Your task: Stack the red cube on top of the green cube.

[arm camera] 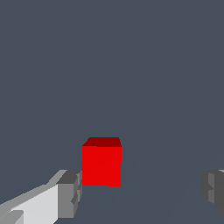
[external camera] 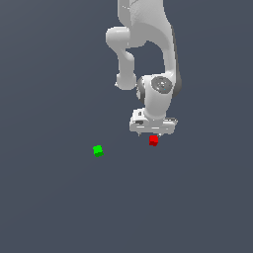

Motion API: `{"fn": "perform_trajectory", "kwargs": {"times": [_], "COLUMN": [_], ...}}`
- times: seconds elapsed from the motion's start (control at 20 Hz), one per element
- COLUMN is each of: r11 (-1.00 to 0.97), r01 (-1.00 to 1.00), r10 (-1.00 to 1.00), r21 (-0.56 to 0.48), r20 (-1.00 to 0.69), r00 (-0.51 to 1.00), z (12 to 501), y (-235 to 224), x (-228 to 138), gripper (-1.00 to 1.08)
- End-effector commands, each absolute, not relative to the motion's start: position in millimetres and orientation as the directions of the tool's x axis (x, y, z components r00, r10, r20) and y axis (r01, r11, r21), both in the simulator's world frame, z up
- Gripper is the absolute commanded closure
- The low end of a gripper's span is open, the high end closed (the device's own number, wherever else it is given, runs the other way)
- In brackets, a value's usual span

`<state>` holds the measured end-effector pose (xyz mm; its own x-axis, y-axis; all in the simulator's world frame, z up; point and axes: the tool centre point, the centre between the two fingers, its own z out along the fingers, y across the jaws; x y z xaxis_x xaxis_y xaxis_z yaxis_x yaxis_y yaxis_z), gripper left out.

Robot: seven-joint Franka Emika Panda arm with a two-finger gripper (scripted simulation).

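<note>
The red cube (external camera: pixel 153 141) lies on the grey floor right under my white gripper (external camera: pixel 153 135). In the wrist view the red cube (arm camera: pixel 101 165) sits between the two grey fingertips (arm camera: pixel 69 194), close beside one of them and far from the other. My gripper (arm camera: pixel 141 194) is open and holds nothing. The green cube (external camera: pixel 98 150) lies alone on the floor, toward the exterior view's left of the red cube and a little nearer the camera. The green cube does not show in the wrist view.
The floor (external camera: pixel 59 207) is plain dark grey. The white arm (external camera: pixel 148 44) rises above the gripper to the upper edge of the exterior view.
</note>
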<state>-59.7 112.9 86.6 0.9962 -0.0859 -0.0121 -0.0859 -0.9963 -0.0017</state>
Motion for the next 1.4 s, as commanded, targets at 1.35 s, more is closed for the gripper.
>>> {"fn": "perform_trajectory", "kwargs": {"times": [1.35], "r11": [-0.994], "r01": [-0.113], "r10": [-0.113], "r21": [0.000], "r20": [0.000], "r00": [0.994], "z": [30], "y": [144], "x": [-68], "gripper": [-0.92]}}
